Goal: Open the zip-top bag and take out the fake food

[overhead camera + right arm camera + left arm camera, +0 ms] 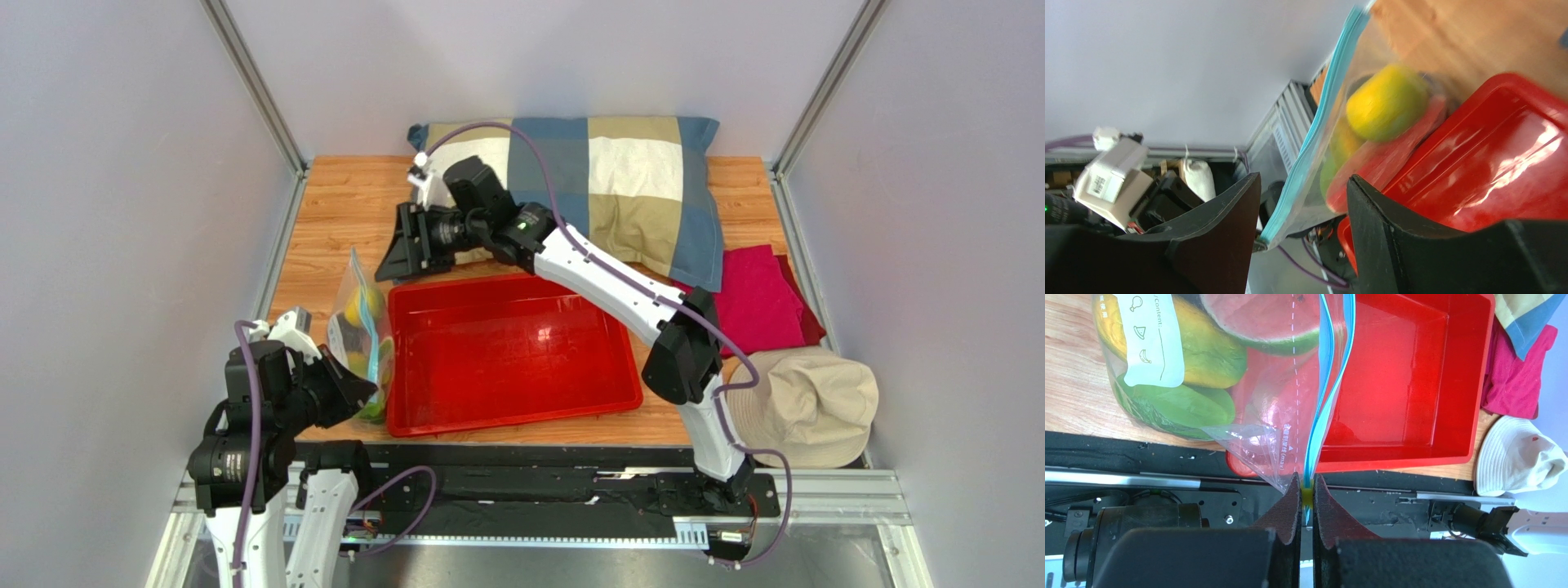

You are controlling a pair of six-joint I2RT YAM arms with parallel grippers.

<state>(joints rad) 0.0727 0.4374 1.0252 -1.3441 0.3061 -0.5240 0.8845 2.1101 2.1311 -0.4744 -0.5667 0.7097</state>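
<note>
The zip-top bag (356, 321) stands on edge on the wood table, against the left side of the red tray (515, 349). Through its clear plastic (1229, 392) I see fake food: a yellow-green mango (1198, 349), a green fruit (1180, 407) and a pink-red slice with a green rind (1260, 318). My left gripper (1308, 499) is shut on the yellow slider at the near end of the blue zip strip (1330, 386). It sits at the bag's near corner (356, 392). My right gripper (395, 251) is open and empty, just beyond the bag's far end. The bag (1333, 122) shows between its fingers, apart from both.
The red tray (1407, 373) is empty. A checked pillow (613, 172) lies at the back. A magenta cloth (761, 294) and a beige hat (803, 404) lie at the right. Grey walls close in on both sides.
</note>
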